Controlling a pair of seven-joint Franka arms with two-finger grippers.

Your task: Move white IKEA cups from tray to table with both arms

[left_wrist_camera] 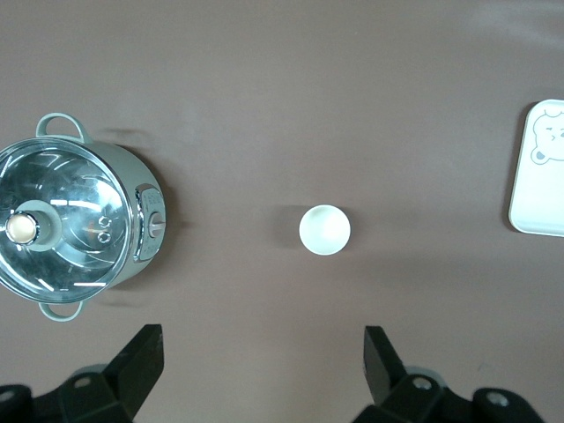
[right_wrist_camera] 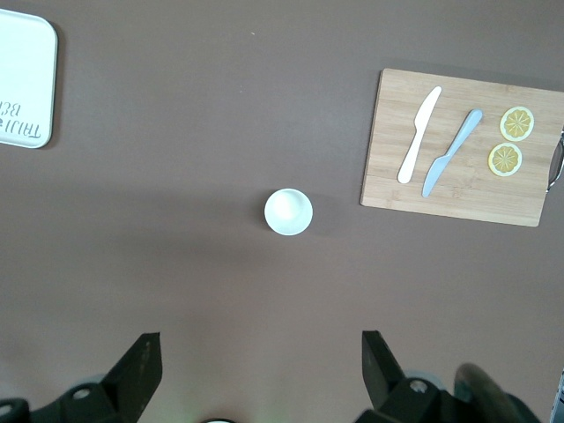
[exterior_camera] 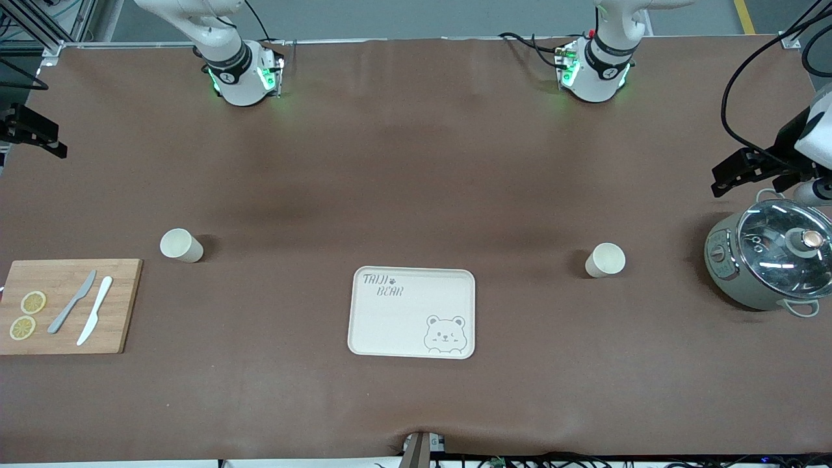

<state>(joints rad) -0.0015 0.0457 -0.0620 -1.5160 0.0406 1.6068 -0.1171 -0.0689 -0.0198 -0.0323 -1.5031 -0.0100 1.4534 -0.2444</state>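
Two white IKEA cups stand upright on the brown table. One cup is toward the right arm's end and shows in the right wrist view. The other cup is toward the left arm's end and shows in the left wrist view. The cream bear tray lies between them, nearer the front camera. My left gripper hangs open and empty high above its cup, and shows at the frame edge. My right gripper hangs open and empty high above its cup.
A wooden cutting board with two knives and two lemon slices lies at the right arm's end. A grey-green pot with a glass lid stands at the left arm's end, beside the cup there.
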